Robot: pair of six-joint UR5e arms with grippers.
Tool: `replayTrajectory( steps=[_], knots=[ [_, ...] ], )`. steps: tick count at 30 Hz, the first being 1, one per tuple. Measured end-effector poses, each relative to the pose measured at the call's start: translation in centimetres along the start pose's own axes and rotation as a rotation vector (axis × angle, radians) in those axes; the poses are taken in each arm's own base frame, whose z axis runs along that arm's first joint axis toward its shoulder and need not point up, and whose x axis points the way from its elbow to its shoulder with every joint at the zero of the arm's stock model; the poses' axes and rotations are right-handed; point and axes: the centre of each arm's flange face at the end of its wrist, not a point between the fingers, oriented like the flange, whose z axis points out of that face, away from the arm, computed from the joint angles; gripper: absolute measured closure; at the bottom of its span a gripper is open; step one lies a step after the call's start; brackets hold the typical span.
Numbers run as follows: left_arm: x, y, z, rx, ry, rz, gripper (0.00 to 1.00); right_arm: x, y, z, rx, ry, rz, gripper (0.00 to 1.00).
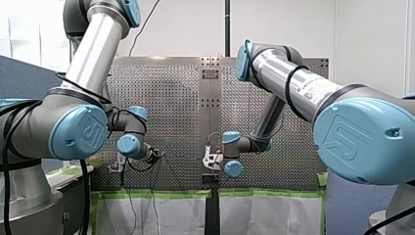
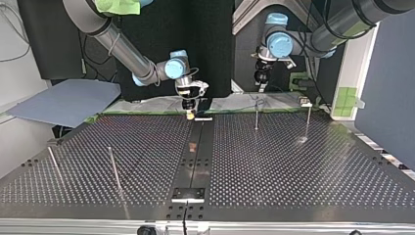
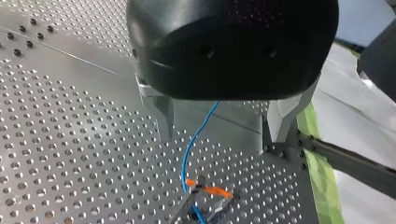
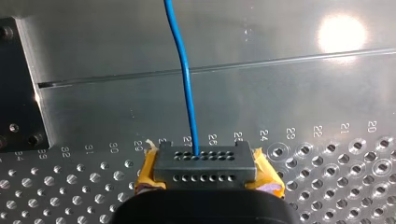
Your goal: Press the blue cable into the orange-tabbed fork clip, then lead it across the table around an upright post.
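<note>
Hanging released, the left pincer [image 3: 219,126] is straddling the thin blue cable [image 3: 192,140], which is running into the orange-tabbed fork clip [image 3: 208,190] just ahead on the perforated metal worktop [image 3: 70,140]. The right pincer [image 4: 208,176] is clenching a dark grey perforated block [image 4: 205,161] that the cable is entering; in the top view a thin upright post [image 2: 256,115] is standing at its three o'clock. Seeming light and springy, the cable is wanting a gentle hold beside the clip.
</note>
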Motion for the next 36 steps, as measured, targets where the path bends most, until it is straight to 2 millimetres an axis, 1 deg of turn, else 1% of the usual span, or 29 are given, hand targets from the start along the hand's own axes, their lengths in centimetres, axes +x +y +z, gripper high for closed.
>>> replayTrajectory(
  steps=[12, 22, 28, 36],
  knots=[
    [0.1, 0.0, -0.1, -0.02, -0.001, 0.011, 0.0, -0.1, 0.0, 0.0, 0.001, -0.002, 0.0, 1.0],
    [0.1, -0.1, -0.1, -0.018, -0.001, 0.017, 0.0, -0.3, 0.4, 0.0, -0.005, -0.003, 0.0, 1.0],
    [0.2, -1.0, -0.3, 0.025, 0.001, 0.065, 0.0, -0.5, 0.6, 0.0, -0.006, -0.003, 0.0, 1.0],
    [0.2, -2.8, -0.2, 0.083, -0.007, 0.087, 0.0, -1.2, 0.9, -0.1, -0.01, -0.013, -0.001, 1.0]
  ],
)
